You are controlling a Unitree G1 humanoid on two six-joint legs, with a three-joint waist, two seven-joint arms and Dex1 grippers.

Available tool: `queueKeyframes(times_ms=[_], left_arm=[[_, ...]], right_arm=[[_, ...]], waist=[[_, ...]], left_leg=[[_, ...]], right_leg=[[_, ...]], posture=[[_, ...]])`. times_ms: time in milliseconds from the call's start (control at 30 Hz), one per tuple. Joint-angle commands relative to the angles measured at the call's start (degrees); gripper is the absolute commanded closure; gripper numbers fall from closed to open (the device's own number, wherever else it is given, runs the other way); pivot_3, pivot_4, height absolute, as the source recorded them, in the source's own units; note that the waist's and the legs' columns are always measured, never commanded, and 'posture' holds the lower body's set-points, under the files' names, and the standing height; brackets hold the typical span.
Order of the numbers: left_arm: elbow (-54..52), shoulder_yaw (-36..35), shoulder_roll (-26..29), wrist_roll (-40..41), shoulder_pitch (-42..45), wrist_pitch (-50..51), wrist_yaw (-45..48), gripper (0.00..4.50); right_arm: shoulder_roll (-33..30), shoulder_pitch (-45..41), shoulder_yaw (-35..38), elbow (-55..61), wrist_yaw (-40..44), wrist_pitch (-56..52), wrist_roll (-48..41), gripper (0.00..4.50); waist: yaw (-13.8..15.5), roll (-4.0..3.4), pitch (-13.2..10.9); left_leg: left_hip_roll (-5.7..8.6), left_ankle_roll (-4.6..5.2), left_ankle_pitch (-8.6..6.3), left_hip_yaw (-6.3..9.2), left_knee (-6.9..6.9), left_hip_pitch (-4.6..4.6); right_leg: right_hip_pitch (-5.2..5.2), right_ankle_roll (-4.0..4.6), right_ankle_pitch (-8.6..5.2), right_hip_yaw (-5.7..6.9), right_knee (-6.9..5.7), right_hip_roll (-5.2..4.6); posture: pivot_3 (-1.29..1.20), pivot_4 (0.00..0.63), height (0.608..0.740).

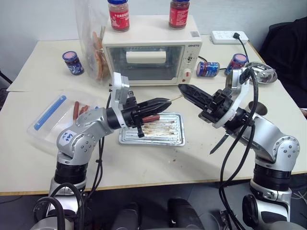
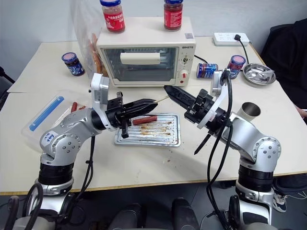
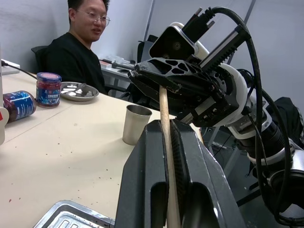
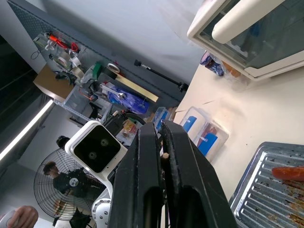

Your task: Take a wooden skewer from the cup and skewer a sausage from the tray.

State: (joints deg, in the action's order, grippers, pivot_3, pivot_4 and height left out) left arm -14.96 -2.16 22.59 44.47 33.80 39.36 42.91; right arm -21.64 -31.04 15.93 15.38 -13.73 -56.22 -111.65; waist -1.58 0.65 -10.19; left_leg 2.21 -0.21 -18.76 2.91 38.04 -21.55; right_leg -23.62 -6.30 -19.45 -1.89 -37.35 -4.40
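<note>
Left wrist view, left gripper (image 3: 168, 142) fingers clamping wooden skewer (image 3: 165, 118), right gripper (image 1: 183, 89) pinching skewer.

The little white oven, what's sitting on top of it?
Two red jars with blue lids stand on top of the oven, one near each end. Their tops are cut off at the picture's edge, so what is above them cannot be seen.
</note>
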Motion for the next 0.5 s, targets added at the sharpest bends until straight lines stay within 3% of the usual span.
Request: queueKeyframes(times_ms=[33,133,233,367,500], left_arm=[[-0.6,-2.48,2.13,-0.34,0.95,-0.86,-0.06,4.5],[-0.83,-4.16,4.98,-0.18,0.26,-0.35,0.26,4.5],[-2.01,-6.54,9.35,0.36,-1.83,0.59,1.04,4.5],[-5.11,-11.21,16.71,1.31,-7.6,2.17,2.92,4.5],[-6.89,-18.03,23.53,1.41,-15.16,2.84,4.59,4.5]], right_arm=[[-0.7,-1.47,0.4,1.32,0.35,0.06,-1.35,3.33],[-7.09,-3.38,-1.23,-0.53,1.72,-2.28,-1.35,2.61],[-13.79,-7.23,-3.76,-2.9,7.63,-5.52,4.15,2.61],[-19.83,-13.78,-11.66,-4.27,23.13,-5.59,25.13,2.61],[-21.71,-18.97,-25.01,-6.58,40.13,4.4,49.96,2.61]], waist=[[-0.02,0.0,0.0],[0.02,-0.02,-0.01],[-0.1,-0.04,-0.02],[-0.43,-0.06,-0.03],[-0.2,-0.06,-0.04]], left_leg=[[0.0,0.0,0.0,0.0,-0.01,0.0],[0.0,0.0,0.0,0.0,-0.01,-0.01],[0.01,0.01,0.0,0.0,0.0,-0.02],[-0.09,0.01,-0.01,-0.02,-0.16,-0.01],[-0.12,0.0,0.0,0.0,-0.24,-0.02]], right_leg=[[0.0,0.0,0.0,0.0,0.0,0.0],[-0.01,0.0,0.0,-0.01,0.0,-0.01],[-0.01,0.0,0.0,0.0,0.06,-0.02],[-0.03,0.0,0.0,-0.01,0.22,0.09],[-0.06,0.01,0.0,0.01,0.31,0.09]], posture=[[0.0,0.15,0.74],[0.0,0.15,0.74],[0.0,0.15,0.74],[0.0,0.15,0.74],[0.0,0.15,0.74]])
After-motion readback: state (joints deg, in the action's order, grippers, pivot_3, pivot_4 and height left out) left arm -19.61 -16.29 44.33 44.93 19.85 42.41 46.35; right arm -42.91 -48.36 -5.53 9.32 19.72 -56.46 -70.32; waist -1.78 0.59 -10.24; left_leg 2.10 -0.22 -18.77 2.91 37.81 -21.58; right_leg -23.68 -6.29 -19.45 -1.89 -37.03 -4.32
